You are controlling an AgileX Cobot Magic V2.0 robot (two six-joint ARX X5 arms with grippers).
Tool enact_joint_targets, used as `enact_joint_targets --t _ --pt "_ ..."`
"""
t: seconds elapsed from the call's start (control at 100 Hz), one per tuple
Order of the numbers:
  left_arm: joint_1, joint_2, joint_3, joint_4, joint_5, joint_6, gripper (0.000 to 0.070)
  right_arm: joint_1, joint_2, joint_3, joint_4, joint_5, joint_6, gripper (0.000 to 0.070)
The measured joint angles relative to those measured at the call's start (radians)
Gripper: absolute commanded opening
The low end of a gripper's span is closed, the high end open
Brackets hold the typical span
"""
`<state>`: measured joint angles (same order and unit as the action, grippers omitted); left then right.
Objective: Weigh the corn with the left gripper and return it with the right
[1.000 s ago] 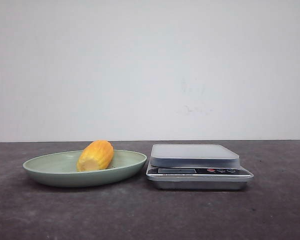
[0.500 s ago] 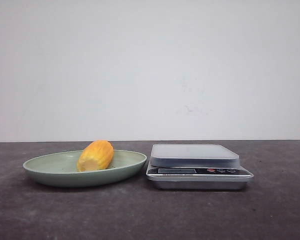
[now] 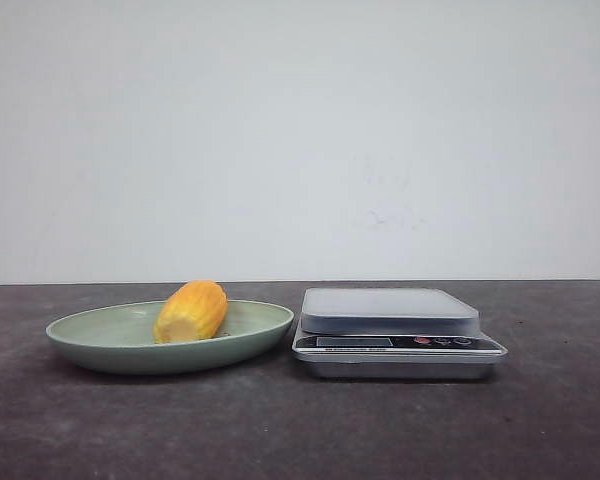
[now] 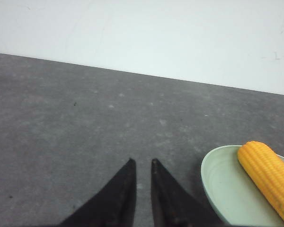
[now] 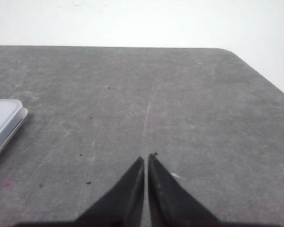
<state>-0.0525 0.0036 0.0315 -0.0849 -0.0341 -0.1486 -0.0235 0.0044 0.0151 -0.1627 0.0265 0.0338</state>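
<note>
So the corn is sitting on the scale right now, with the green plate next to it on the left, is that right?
Not quite. The corn lies in the green plate, not on the scale, whose platform is bare. The front view shows this plainly. The rest holds: the plate stands just left of the scale.

1. I can read no text, brand or number anywhere before me.
2. The scale (image 3: 398,335) carries a small display window and a faint line of print on its front panel, but both are too small and blurred to make out.
</note>
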Motion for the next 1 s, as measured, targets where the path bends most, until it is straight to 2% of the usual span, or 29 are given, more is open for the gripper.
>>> enact_joint_targets --t 0.29,0.46,0.65,0.74,0.87,1.0 --pt "0.000 0.000 0.000 0.001 -0.002 0.000 0.0012 0.000 0.000 0.000 0.013 0.000 0.002 0.0008" --pt "0.000 0.001 0.000 0.016 -0.145 -0.001 0.0016 0.000 0.000 0.000 -0.006 -0.001 0.022 0.0008" --pt "0.000 0.001 0.000 0.014 -0.148 -0.006 0.0032 0.000 0.000 0.000 -0.007 -0.014 0.053 0.0008" --pt "0.000 0.001 0.000 0.014 -0.144 -0.047 0.0009 0.000 0.000 0.000 -0.008 -0.053 0.081 0.0005" --pt "0.000 0.001 0.000 0.026 -0.129 -0.112 0.0010 0.001 0.000 0.000 -0.006 -0.065 0.150 0.0002" --pt "0.000 0.021 0.005 0.021 -0.067 -0.194 0.0015 0.001 0.036 0.048 -0.034 -0.068 0.225 0.0001"
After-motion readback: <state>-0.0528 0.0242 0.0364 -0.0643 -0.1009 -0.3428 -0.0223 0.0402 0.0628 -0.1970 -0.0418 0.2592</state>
